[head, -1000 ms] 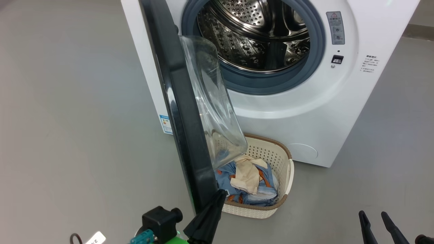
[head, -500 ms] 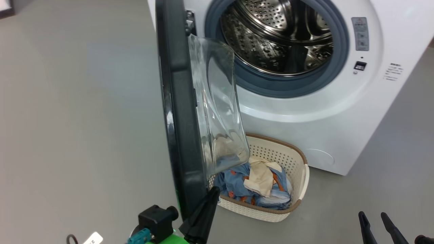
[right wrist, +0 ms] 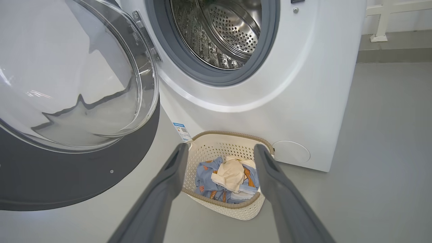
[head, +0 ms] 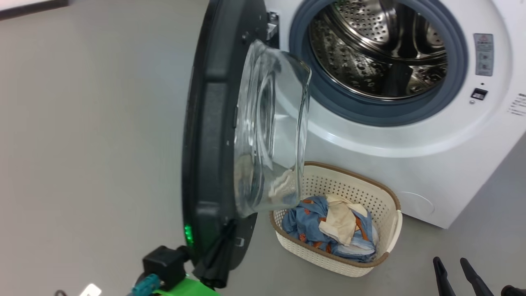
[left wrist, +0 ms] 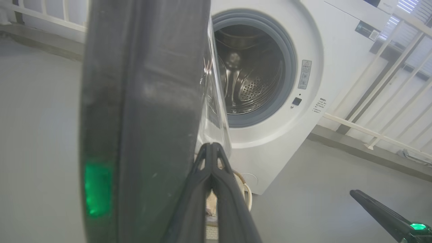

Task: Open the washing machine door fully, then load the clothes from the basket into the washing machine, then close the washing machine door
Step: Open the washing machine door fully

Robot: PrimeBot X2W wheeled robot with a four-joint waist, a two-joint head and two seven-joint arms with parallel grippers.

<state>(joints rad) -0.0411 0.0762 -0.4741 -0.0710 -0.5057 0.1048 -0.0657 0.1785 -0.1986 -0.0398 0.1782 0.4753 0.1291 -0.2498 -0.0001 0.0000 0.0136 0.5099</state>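
Left tool [left wrist: 212,150]: fingers pressed together, tips at the door's lower inner edge.
Right tool [head: 450,263]: fingers apart, holding nothing, well above the floor [head: 82,144].
Door [head: 209,123]: stands wide open, glass bowl facing the basket.
Basket [head: 328,263]: on the floor, just before the washer.
Clothes [head: 312,218]: in the basket, cream piece on blue print.
Washer [head: 411,164]: steel drum [head: 370,53] exposed.

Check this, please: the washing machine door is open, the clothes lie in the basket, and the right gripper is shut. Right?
No: the right gripper is open, fingers wide apart in the right wrist view. The rest holds.
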